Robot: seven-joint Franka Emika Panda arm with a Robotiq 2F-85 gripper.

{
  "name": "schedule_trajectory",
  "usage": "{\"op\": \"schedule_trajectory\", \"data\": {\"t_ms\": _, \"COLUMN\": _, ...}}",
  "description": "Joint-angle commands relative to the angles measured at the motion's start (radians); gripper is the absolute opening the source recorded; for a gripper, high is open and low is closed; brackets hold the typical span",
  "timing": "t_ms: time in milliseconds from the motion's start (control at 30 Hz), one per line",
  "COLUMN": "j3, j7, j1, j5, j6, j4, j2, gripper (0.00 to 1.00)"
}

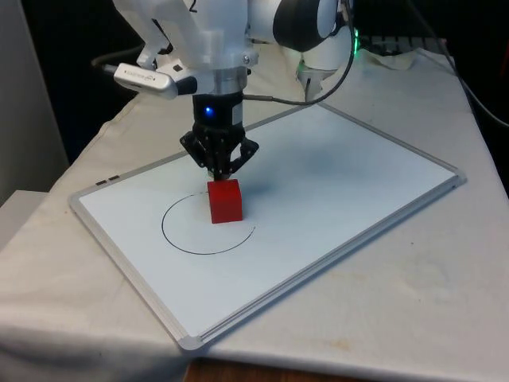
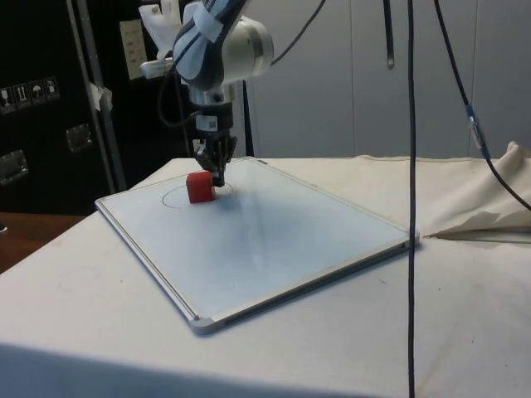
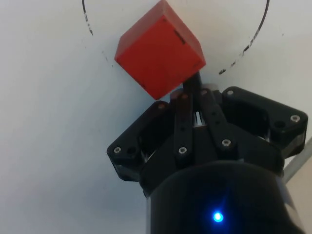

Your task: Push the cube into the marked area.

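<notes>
A red cube point(image 1: 225, 200) rests on the whiteboard point(image 1: 342, 175), inside the hand-drawn black circle point(image 1: 179, 242) near its far rim. In the side view the cube point(image 2: 200, 187) sits within the circle point(image 2: 170, 197) as well. My black gripper point(image 1: 220, 173) stands right behind the cube, pointing down, fingers shut together and touching the cube's back face. The wrist view has the shut fingertips point(image 3: 191, 87) pressed against the cube point(image 3: 159, 48), with the circle's line point(image 3: 246, 46) curving around it. Nothing is held between the fingers.
The whiteboard point(image 2: 274, 240) has a grey frame and lies at an angle on the white cloth point(image 1: 413, 294). Cables point(image 2: 410, 166) hang down in the side view, and a bunched fold of cloth point(image 2: 489, 207) lies beside the board.
</notes>
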Motion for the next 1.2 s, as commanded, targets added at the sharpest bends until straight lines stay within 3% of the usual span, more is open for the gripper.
{"op": "schedule_trajectory", "data": {"t_ms": 0, "j3": -0.012, "j7": 0.005, "j1": 0.011, "j5": -0.014, "j6": -0.015, "j4": -0.017, "j2": -0.028, "gripper": 0.00}}
{"op": "schedule_trajectory", "data": {"t_ms": 33, "j3": -0.013, "j7": 0.004, "j1": 0.012, "j5": -0.016, "j6": -0.019, "j4": -0.020, "j2": -0.036, "gripper": 0.00}}
{"op": "schedule_trajectory", "data": {"t_ms": 67, "j3": -0.002, "j7": -0.001, "j1": 0.002, "j5": -0.004, "j6": -0.014, "j4": -0.005, "j2": -0.018, "gripper": 0.00}}
{"op": "schedule_trajectory", "data": {"t_ms": 100, "j3": -0.013, "j7": 0.003, "j1": 0.013, "j5": -0.018, "j6": -0.022, "j4": -0.024, "j2": -0.044, "gripper": 0.00}}
{"op": "schedule_trajectory", "data": {"t_ms": 133, "j3": -0.013, "j7": 0.002, "j1": 0.014, "j5": -0.023, "j6": -0.025, "j4": -0.029, "j2": -0.054, "gripper": 0.00}}
{"op": "schedule_trajectory", "data": {"t_ms": 333, "j3": -0.011, "j7": 0.001, "j1": 0.016, "j5": -0.062, "j6": -0.045, "j4": -0.074, "j2": -0.133, "gripper": 0.00}}
{"op": "schedule_trajectory", "data": {"t_ms": 367, "j3": -0.004, "j7": -0.002, "j1": 0.009, "j5": -0.055, "j6": -0.040, "j4": -0.069, "j2": -0.126, "gripper": 0.00}}
{"op": "schedule_trajectory", "data": {"t_ms": 400, "j3": -0.011, "j7": 0.001, "j1": 0.017, "j5": -0.069, "j6": -0.049, "j4": -0.079, "j2": -0.143, "gripper": 0.00}}
{"op": "schedule_trajectory", "data": {"t_ms": 600, "j3": -0.011, "j7": 0.000, "j1": 0.020, "j5": -0.104, "j6": -0.076, "j4": -0.100, "j2": -0.198, "gripper": 0.00}}
{"op": "schedule_trajectory", "data": {"t_ms": 633, "j3": -0.004, "j7": -0.003, "j1": 0.012, "j5": -0.096, "j6": -0.075, "j4": -0.093, "j2": -0.191, "gripper": 0.00}}
{"op": "schedule_trajectory", "data": {"t_ms": 667, "j3": -0.011, "j7": 0.000, "j1": 0.022, "j5": -0.118, "j6": -0.087, "j4": -0.104, "j2": -0.216, "gripper": 0.00}}
{"op": "schedule_trajectory", "data": {"t_ms": 900, "j3": -0.009, "j7": -0.003, "j1": 0.026, "j5": -0.167, "j6": -0.131, "j4": -0.112, "j2": -0.278, "gripper": 0.00}}
{"op": "schedule_trajectory", "data": {"t_ms": 933, "j3": -0.003, "j7": -0.005, "j1": 0.020, "j5": -0.154, "j6": -0.125, "j4": -0.106, "j2": -0.266, "gripper": 0.00}}
{"op": "schedule_trajectory", "data": {"t_ms": 967, "j3": -0.008, "j7": -0.004, "j1": 0.026, "j5": -0.172, "j6": -0.136, "j4": -0.112, "j2": -0.285, "gripper": 0.00}}
{"op": "schedule_trajectory", "data": {"t_ms": 1167, "j3": -0.006, "j7": -0.013, "j1": 0.028, "j5": -0.206, "j6": -0.175, "j4": -0.117, "j2": -0.337, "gripper": 0.00}}
